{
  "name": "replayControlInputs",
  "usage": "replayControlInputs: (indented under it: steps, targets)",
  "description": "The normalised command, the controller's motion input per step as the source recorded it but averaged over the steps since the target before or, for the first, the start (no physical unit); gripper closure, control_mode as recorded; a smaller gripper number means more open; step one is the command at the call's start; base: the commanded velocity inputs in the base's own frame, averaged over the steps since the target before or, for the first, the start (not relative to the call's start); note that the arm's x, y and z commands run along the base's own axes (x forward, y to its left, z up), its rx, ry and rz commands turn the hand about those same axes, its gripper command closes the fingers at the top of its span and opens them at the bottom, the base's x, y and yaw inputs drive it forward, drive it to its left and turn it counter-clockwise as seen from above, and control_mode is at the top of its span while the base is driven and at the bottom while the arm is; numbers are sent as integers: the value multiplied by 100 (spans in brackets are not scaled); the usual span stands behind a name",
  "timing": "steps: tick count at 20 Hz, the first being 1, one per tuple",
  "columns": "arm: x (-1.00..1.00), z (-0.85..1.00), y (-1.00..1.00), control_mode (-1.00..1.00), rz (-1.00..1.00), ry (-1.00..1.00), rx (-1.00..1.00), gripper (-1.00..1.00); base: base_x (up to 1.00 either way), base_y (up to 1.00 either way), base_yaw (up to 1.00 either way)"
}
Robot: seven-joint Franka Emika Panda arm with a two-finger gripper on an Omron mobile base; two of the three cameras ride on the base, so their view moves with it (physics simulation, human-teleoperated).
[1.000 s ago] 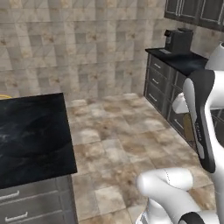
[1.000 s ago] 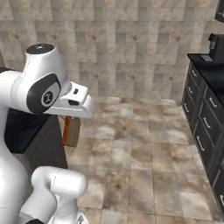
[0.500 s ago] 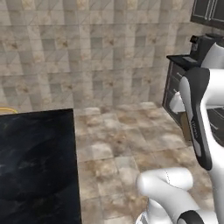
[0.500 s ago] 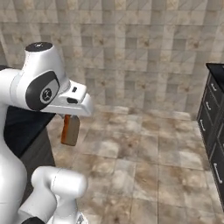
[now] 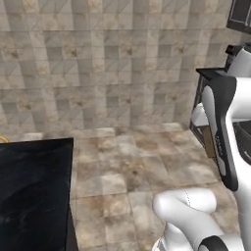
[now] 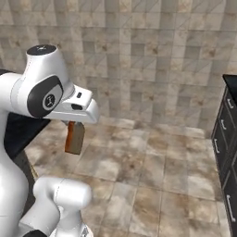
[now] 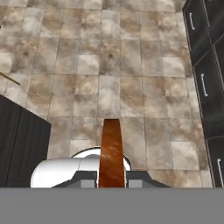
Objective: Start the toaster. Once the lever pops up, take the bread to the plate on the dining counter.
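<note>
One bread [image 6: 74, 137] slice clamped between fingers [image 7: 86, 177]; one dining counter [image 5: 34, 186].

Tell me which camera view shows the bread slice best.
The right base view: the bread hangs upright below the pincer, its broad tan face visible over the floor. The hand view shows the slice edge-on between the fingertips. In the left base view, the arm covers most of it.

floor [image 5: 127, 162]: mottled brown tiles | wall [image 6: 152, 60]: beige-grey tiles | cabinets [image 7: 208, 78]: dark drawers, right side
</note>
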Motion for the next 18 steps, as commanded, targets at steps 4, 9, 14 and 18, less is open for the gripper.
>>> replayControlInputs:
  steps: [4,9,14,18]
  targets:
    - [0,0,0,100,0,0,0,100,75,-42,16]
    - [0,0,0,100,0,0,0,100,75,-57,20]
    - [0,0,0,100,0,0,0,100,74,-68,24]
    - [0,0,0,100,0,0,0,100,84,-64,27]
